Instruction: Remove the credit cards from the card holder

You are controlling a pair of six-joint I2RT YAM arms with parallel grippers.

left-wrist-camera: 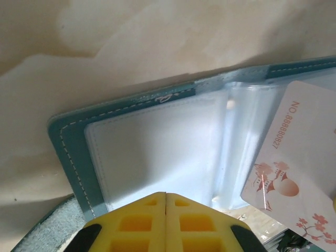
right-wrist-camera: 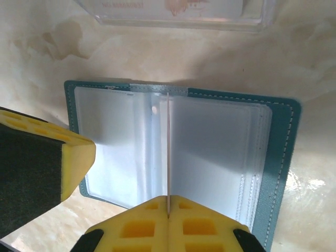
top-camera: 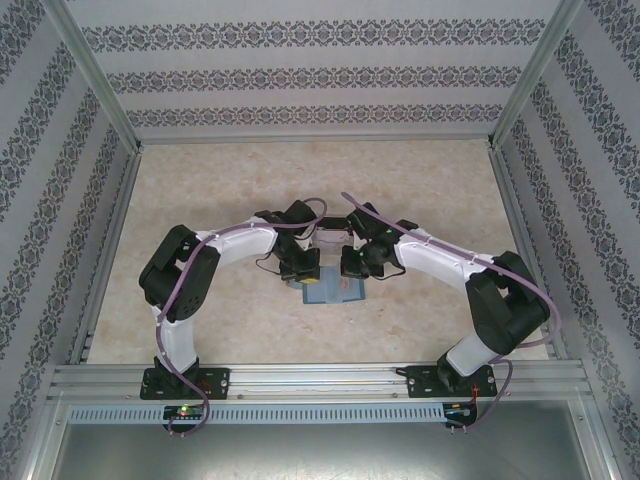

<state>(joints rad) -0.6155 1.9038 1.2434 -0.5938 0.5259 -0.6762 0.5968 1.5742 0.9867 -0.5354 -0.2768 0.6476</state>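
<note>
**A:** Where is the card holder [top-camera: 333,291]?

**B:** It lies open and flat in the middle of the worktop [top-camera: 200,190], a little nearer the near edge than the far one. The cover is grained teal with pale stitching round the rim and rounded corners. Glossy clear sleeves [right-wrist-camera: 215,152] line both panels.

**A:** And the hands?

**B:** The left hand [left-wrist-camera: 166,206] has its blocky yellow fingers pressed together, seam closed, tips over one panel. Whether it pins a sleeve I cannot tell. The right hand [right-wrist-camera: 168,203] is pinched narrow on a credit card [left-wrist-camera: 294,152]. From that wrist the card shows as a thin white line, on edge over the fold.

**A:** What is the card like?

**B:** Thin, stiff and pale, with a rounded corner, a printed number and rose-gold blossoms.

**A:** Anything else?

**B:** A clear plastic box [right-wrist-camera: 178,13], hard and shiny, sits just beyond the holder toward the far edge.
</note>
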